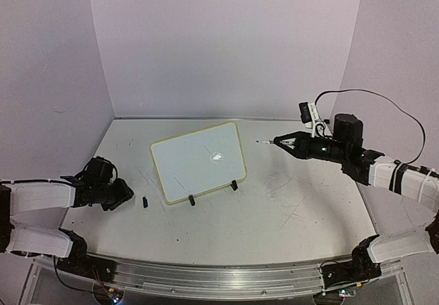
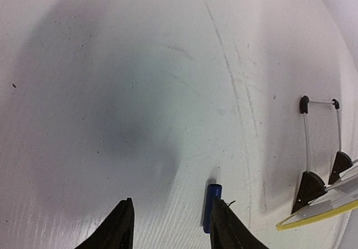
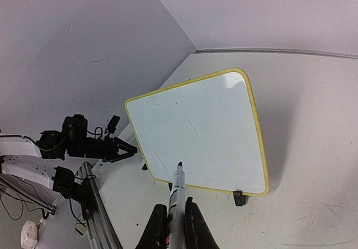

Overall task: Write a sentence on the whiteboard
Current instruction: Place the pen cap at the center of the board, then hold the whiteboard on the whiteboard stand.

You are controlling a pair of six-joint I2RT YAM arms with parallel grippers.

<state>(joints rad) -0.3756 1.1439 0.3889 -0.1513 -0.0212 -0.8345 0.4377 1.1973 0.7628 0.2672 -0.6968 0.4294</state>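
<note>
The right pincer (image 3: 176, 226) is clenched on a white marker (image 3: 178, 184), its tip aimed at the whiteboard (image 1: 199, 160), which stands tilted on two black feet in the middle of the counter (image 1: 288, 209). Seen from above, the tip hangs just clear of the board's right edge. The left pincer (image 2: 173, 207), low over the counter left of the board, stands parted and grips nothing; a small blue cap (image 2: 211, 205) lies just beside one finger.

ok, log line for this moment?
left gripper: open | blue cap: on table | right gripper: grips marker, tip clear | whiteboard: propped, no sentence
</note>
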